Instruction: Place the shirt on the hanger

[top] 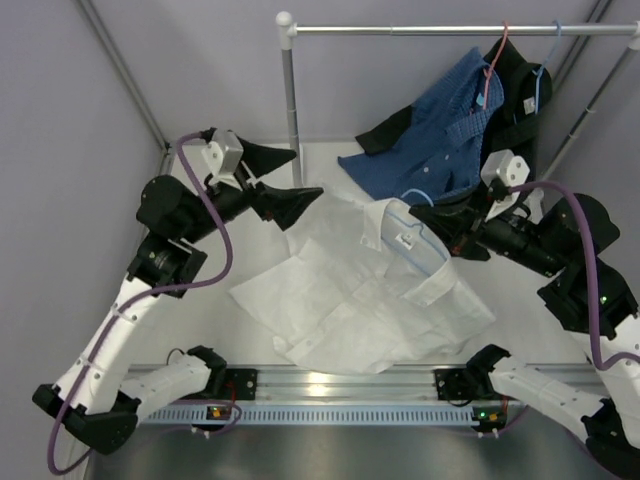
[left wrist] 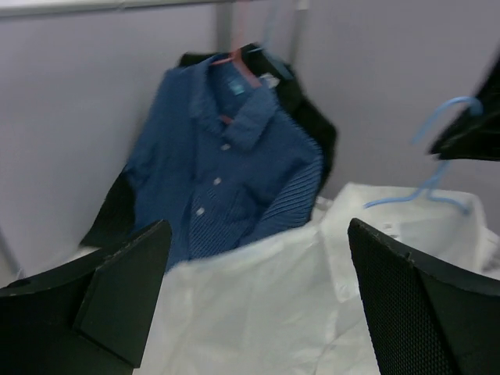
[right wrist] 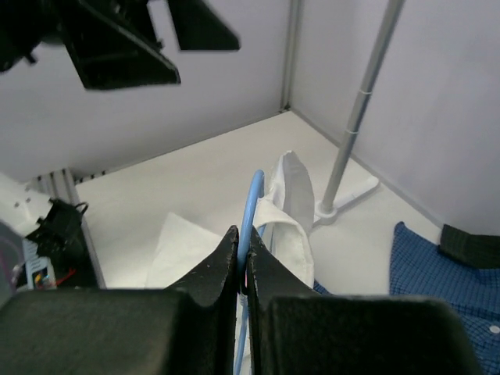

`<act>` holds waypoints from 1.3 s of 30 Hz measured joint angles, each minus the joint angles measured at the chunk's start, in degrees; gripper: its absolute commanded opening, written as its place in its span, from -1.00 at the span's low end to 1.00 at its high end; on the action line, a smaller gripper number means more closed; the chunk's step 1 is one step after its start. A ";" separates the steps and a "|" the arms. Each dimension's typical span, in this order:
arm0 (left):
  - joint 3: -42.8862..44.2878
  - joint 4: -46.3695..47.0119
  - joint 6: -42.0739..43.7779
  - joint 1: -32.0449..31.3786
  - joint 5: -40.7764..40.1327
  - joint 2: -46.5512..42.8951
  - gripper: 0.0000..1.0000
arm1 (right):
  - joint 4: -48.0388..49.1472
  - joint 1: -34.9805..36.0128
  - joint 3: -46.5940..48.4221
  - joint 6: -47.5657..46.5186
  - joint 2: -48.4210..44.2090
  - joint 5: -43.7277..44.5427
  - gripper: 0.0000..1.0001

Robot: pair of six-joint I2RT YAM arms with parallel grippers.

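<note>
The white shirt (top: 370, 300) hangs rumpled over the table, collar toward the back. The light-blue hanger (top: 420, 238) is tucked into its collar opening with the hook sticking out. My right gripper (top: 440, 218) is shut on that hook; in the right wrist view the fingers (right wrist: 244, 250) pinch the blue wire of the hanger (right wrist: 254, 195) beside the lifted shirt collar (right wrist: 293, 211). My left gripper (top: 308, 173) hangs wide open just above the shirt's back-left edge. In the left wrist view white shirt cloth (left wrist: 258, 312) lies below the left gripper (left wrist: 258, 297), and the hanger (left wrist: 437, 183) shows at right.
A clothes rack pole (top: 291, 90) stands at the back. From its bar hang a blue patterned shirt (top: 440, 140) on a red hanger and a black garment (top: 520, 90) on a blue hanger, close behind my right arm. A metal rail (top: 330, 385) runs along the near edge.
</note>
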 measured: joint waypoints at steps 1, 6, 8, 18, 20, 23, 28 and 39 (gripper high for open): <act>3.63 -0.50 1.64 -0.76 3.98 1.99 0.96 | -0.28 -0.04 -0.04 -0.46 0.00 -1.62 -1.00; 13.97 -5.53 11.32 -7.02 24.85 10.91 0.96 | -2.67 -0.13 -1.53 -3.50 -1.92 -10.67 -1.00; 14.03 -8.13 14.21 -9.79 28.72 13.75 0.96 | -3.23 -0.15 -1.90 -4.17 -3.21 -12.61 -1.00; 15.50 -20.11 22.56 -15.10 36.46 26.03 0.74 | -5.09 -0.17 -3.56 -7.67 -5.73 -21.40 -1.00; 15.80 -20.83 22.82 -15.08 38.25 26.93 0.45 | -5.62 -0.17 -3.93 -8.04 -5.88 -21.49 -1.00; 16.09 -21.31 22.93 -15.06 40.13 27.39 0.43 | -5.92 -0.17 -4.13 -8.48 -6.21 -21.44 -1.00; 16.68 -21.64 22.34 -15.06 43.04 28.11 -0.55 | -5.95 -0.17 -4.15 -8.87 -6.36 -20.96 -1.00; 17.09 -22.69 23.43 -13.92 44.59 28.87 -1.00 | -3.54 -0.52 -6.95 -5.01 -8.17 -9.18 0.89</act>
